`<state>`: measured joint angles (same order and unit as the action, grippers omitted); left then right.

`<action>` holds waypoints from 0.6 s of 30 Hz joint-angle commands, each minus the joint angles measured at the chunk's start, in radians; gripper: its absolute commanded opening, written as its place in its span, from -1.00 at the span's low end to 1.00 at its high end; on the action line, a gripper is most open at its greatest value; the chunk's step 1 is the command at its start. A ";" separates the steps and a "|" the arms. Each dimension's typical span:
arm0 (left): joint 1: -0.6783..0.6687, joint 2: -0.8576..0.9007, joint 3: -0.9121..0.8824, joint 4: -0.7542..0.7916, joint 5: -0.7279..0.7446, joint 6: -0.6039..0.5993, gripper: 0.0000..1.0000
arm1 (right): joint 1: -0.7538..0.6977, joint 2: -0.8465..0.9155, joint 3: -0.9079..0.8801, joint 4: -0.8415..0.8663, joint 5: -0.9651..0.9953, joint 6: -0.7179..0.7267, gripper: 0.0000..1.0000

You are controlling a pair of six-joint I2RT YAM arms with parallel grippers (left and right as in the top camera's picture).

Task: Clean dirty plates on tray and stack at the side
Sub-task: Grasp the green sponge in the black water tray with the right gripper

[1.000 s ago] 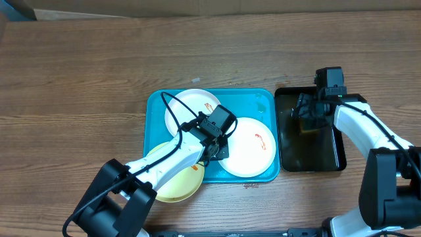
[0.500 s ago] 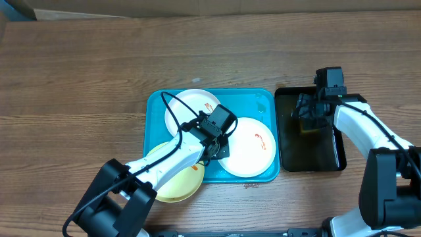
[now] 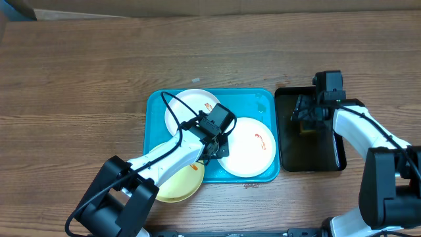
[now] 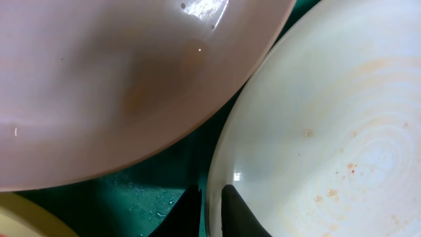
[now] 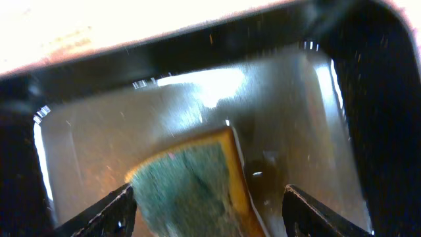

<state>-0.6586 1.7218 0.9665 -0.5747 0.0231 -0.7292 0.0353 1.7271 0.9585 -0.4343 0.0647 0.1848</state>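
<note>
The turquoise tray (image 3: 155, 105) holds three plates: a white plate (image 3: 187, 106) at the back, a white plate (image 3: 253, 148) with an orange smear at the right, and a pale yellow plate (image 3: 174, 183) hanging over the front-left rim. My left gripper (image 3: 220, 146) is slightly open around the left rim of the right white plate (image 4: 329, 131); its fingers (image 4: 237, 214) do not yet pinch the edge. The back plate (image 4: 118, 79) fills the top of the left wrist view. My right gripper (image 3: 304, 118) is open, with its fingers either side of a green-and-yellow sponge (image 5: 191, 191).
A black tray (image 3: 309, 158) with a wet bottom stands right of the turquoise tray and holds the sponge (image 3: 307, 126). A small dark scrap (image 3: 250, 185) lies on the wooden table in front of the trays. Cardboard shows along the table's far edge.
My right gripper has shifted slightly left over the sponge. My left gripper and the plates have not moved.
</note>
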 commanded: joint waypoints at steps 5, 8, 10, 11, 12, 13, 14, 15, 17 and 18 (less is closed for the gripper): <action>0.006 0.012 -0.008 0.002 0.007 0.012 -0.57 | 0.003 0.003 -0.018 -0.014 0.012 -0.010 0.44; 0.006 0.012 -0.008 0.002 0.007 0.012 -0.56 | 0.003 0.003 -0.023 -0.013 0.012 -0.010 0.38; 0.006 0.012 -0.008 0.002 0.007 0.012 -0.55 | 0.003 0.003 -0.023 -0.024 0.006 -0.009 0.31; 0.006 0.012 -0.008 0.002 0.007 0.012 -0.55 | 0.003 0.003 -0.023 -0.031 0.001 -0.006 0.29; 0.006 0.012 -0.008 0.001 0.007 0.012 -0.55 | 0.003 0.003 -0.023 -0.039 0.001 -0.002 0.25; 0.006 0.012 -0.008 0.000 0.007 0.012 -0.55 | 0.003 0.003 -0.023 -0.043 0.001 -0.002 0.18; 0.006 0.012 -0.008 0.000 0.007 0.012 -0.56 | 0.003 0.003 -0.023 -0.045 0.001 -0.002 0.09; 0.006 0.012 -0.008 0.000 0.007 0.012 -0.56 | 0.003 0.003 -0.023 -0.045 0.001 -0.002 -0.01; 0.006 0.012 -0.008 0.001 0.007 0.012 -0.55 | 0.003 0.003 -0.023 -0.047 0.000 -0.002 -0.12; 0.006 0.012 -0.008 0.001 0.007 0.012 -0.54 | 0.003 0.003 -0.023 -0.050 -0.002 -0.002 -0.14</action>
<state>-0.6586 1.7218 0.9665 -0.5755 0.0265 -0.7280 0.0353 1.7271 0.9455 -0.4828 0.0574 0.1837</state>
